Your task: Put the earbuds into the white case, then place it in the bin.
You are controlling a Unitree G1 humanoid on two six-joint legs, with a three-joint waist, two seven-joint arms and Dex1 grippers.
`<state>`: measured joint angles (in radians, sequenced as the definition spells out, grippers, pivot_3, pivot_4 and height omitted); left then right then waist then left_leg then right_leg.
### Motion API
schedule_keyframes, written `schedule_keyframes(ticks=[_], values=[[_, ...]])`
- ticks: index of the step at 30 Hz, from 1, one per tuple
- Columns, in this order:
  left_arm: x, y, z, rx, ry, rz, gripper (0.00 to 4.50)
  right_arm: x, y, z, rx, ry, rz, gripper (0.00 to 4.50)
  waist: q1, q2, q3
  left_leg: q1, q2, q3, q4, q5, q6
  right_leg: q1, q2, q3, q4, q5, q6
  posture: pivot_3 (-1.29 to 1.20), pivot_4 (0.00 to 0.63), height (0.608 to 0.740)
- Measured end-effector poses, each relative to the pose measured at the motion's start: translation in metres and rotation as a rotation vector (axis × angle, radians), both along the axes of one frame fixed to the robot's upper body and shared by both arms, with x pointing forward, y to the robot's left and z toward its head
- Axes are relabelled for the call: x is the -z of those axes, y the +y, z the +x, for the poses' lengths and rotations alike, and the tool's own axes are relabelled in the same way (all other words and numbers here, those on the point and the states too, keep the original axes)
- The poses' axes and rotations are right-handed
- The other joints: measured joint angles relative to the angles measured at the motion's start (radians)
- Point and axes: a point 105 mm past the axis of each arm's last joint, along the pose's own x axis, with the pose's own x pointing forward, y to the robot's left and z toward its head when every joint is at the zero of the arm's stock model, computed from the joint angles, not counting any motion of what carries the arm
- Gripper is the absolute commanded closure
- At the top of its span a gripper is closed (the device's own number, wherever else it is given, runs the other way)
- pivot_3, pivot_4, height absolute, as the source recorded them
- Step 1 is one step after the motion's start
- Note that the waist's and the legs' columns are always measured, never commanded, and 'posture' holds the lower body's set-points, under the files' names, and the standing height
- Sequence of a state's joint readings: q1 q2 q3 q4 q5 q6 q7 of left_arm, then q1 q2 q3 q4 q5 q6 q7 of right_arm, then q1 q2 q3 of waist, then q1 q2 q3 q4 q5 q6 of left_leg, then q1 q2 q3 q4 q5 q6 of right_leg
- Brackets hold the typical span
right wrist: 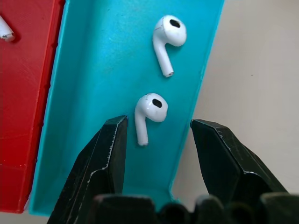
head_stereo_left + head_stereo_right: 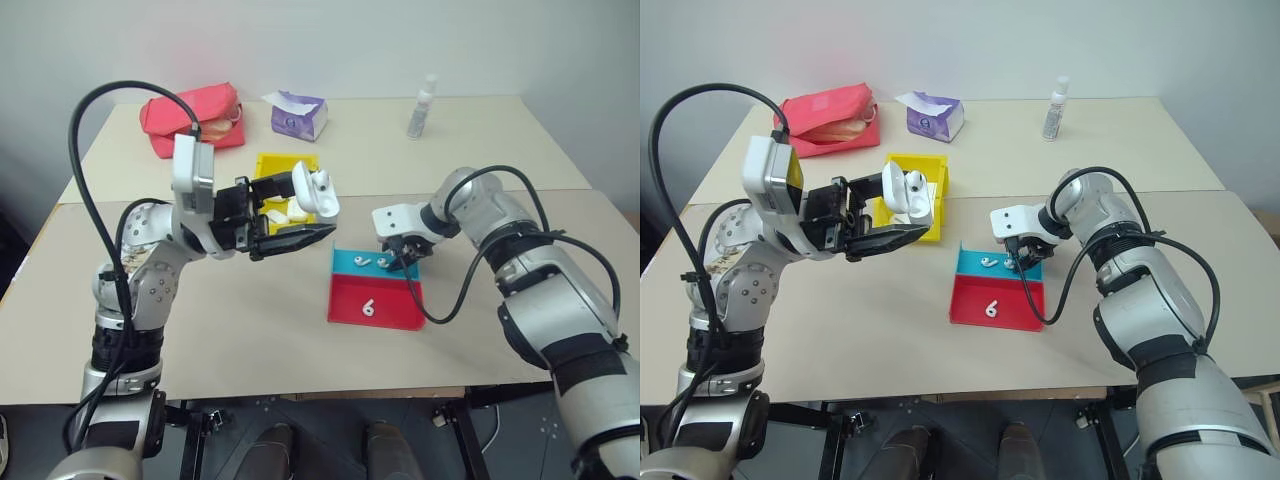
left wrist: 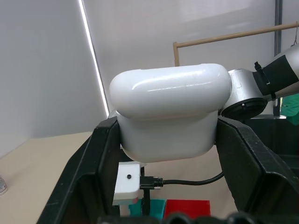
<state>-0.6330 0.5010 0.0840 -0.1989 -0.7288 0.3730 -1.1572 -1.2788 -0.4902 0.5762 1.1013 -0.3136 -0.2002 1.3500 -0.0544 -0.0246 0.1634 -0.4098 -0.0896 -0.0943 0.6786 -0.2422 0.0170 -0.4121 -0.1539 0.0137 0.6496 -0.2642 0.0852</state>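
Observation:
My left gripper (image 2: 300,212) is shut on the white case (image 2: 312,192), holding it in the air just in front of the yellow bin (image 2: 275,165). The case (image 3: 170,112) sits between both black fingers, and its lid looks flipped open. My right gripper (image 1: 159,123) points down into the blue half of the tray (image 2: 350,268). It stands open, with one earbud (image 1: 148,112) between its fingertips and touching neither of them. A second earbud (image 1: 167,39) lies just beyond it. Another earbud (image 2: 368,308) rests in the red half.
White cases lie inside the bin. At the back of the table are a red pouch (image 2: 190,118), a purple tissue pack (image 2: 298,115) and a small clear bottle (image 2: 422,107). The red-and-blue tray (image 2: 398,305) sits mid-table, near the front edge.

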Motion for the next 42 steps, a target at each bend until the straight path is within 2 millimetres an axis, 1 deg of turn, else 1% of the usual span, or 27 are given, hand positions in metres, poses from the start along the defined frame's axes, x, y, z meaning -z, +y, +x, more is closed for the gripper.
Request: schedule_keyframes(ticks=[11, 29, 32, 36, 37, 42], values=[[0.000, 0.001, -0.002, -0.010, 0.006, -0.010, 1.71, 0.001, 0.003, 0.002, 0.000, -0.011, 0.020, 1.89, -0.013, 0.000, 0.000, 0.000, 0.000, 0.000, 0.000, 0.000, -0.001, 0.000, 0.000, 0.000, 0.000, 0.000, 0.000, 0.00, 0.150, 0.740], [0.000, 0.001, -0.003, -0.016, 0.004, -0.007, 1.71, 0.001, 0.009, 0.000, -0.036, -0.006, 0.026, 1.89, -0.015, 0.000, 0.000, 0.000, 0.000, 0.000, 0.000, 0.000, -0.001, 0.000, 0.000, 0.000, 0.001, 0.000, 0.000, 0.00, 0.150, 0.740], [0.000, 0.001, -0.003, -0.016, 0.004, -0.007, 1.71, 0.001, 0.010, -0.001, -0.040, -0.002, 0.026, 2.46, -0.015, 0.000, 0.000, 0.000, 0.000, 0.000, 0.000, 0.000, -0.001, 0.000, 0.000, 0.000, 0.001, 0.000, 0.000, 0.00, 0.150, 0.740], [0.000, 0.001, -0.003, -0.015, 0.004, -0.007, 1.71, 0.002, 0.012, -0.001, -0.045, 0.002, 0.027, 3.83, -0.015, 0.000, 0.000, 0.000, 0.000, 0.000, 0.000, 0.000, -0.001, 0.000, 0.000, 0.000, 0.001, 0.000, 0.000, 0.00, 0.150, 0.740], [0.000, 0.001, -0.003, -0.016, 0.005, -0.007, 1.71, 0.002, 0.012, -0.001, -0.046, 0.002, 0.027, 3.90, -0.015, 0.000, 0.000, 0.000, 0.000, 0.000, 0.000, 0.000, -0.001, 0.000, 0.000, 0.000, 0.001, 0.000, 0.000, 0.00, 0.150, 0.740], [0.001, 0.002, -0.003, -0.018, 0.006, -0.003, 1.71, 0.002, 0.011, -0.001, -0.046, 0.003, 0.023, 3.90, -0.015, 0.000, 0.000, 0.001, 0.000, 0.000, 0.000, 0.000, -0.001, 0.000, 0.000, 0.000, 0.001, 0.000, 0.000, 0.00, 0.150, 0.740]])
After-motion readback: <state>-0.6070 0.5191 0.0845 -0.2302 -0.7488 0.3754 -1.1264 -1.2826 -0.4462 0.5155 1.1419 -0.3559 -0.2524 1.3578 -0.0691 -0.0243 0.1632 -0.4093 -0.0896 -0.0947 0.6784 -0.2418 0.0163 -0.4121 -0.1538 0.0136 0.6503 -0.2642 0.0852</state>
